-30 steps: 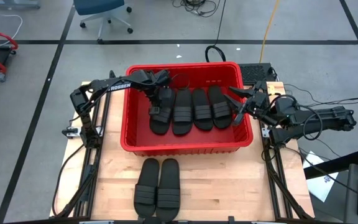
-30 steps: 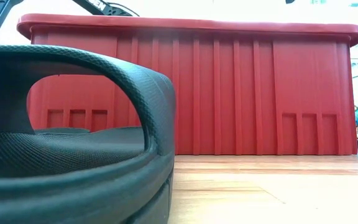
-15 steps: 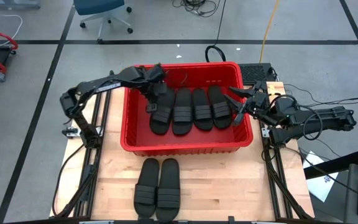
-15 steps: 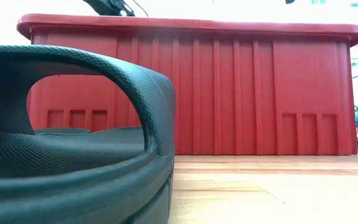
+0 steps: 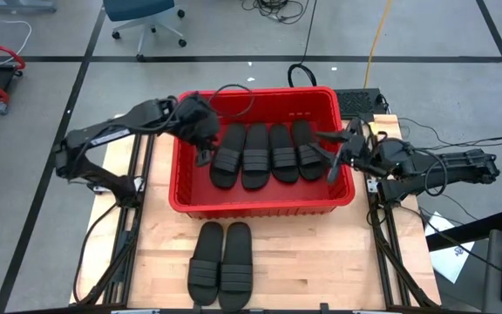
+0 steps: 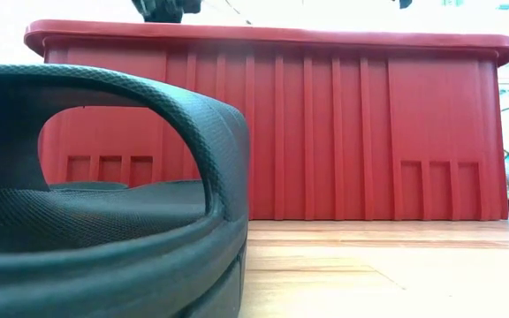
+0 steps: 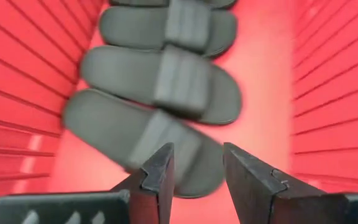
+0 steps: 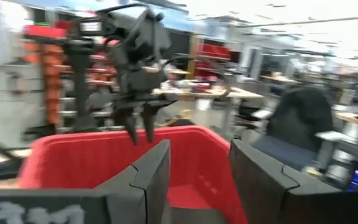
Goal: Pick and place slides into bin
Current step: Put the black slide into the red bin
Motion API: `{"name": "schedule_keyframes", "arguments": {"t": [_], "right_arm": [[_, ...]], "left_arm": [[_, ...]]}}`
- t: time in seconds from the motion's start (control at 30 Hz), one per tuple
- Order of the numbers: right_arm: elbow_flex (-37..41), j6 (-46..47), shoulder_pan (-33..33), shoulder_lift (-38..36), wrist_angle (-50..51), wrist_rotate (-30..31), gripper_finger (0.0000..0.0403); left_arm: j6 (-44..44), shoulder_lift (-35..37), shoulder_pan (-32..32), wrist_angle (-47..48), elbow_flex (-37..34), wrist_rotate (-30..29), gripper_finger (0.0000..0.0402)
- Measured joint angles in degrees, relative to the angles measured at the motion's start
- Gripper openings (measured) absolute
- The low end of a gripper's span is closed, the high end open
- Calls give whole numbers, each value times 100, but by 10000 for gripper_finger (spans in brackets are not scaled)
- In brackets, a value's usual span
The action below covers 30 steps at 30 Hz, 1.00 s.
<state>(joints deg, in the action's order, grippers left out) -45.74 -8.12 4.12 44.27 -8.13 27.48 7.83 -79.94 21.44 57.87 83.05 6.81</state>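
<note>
High view, two slides (image 5: 221,263) outside bin (image 5: 260,202), low view, one

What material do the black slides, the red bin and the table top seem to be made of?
The slides: probably rubber or foam; matte black, with fine textured footbed and ribbed strap in the low view.

The bin: most likely moulded plastic; uniform red, slightly glossy, with ribbed walls and a thick rim.

The table top: looks like pale wood, with visible plank lines and grain.

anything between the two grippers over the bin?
High view: four slides lie side by side in the bin, between left gripper and right gripper.
</note>
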Motion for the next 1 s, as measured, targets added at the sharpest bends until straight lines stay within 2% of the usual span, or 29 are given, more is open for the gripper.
{"name": "schedule_keyframes", "arguments": {"t": [0.13,0.27,0.4,0.63,0.8,1.0], "right_arm": [[0,22,-1,-2,228,-836,155],[0,296,0,0,643,-1276,155],[-1,621,0,0,899,-1450,155],[-36,942,134,84,979,-1722,155],[-266,973,417,387,988,-1815,155],[-267,1559,879,1126,977,-2958,155]], "left_arm": [[-719,233,-498,108,0,8,132],[-1318,277,-990,314,-4,22,132],[-1849,308,-1478,350,-7,-29,131],[-2353,330,-2408,334,-7,-625,131],[-2698,327,-3028,345,-7,-691,131],[-2825,327,-3687,360,-7,-691,131]]}}
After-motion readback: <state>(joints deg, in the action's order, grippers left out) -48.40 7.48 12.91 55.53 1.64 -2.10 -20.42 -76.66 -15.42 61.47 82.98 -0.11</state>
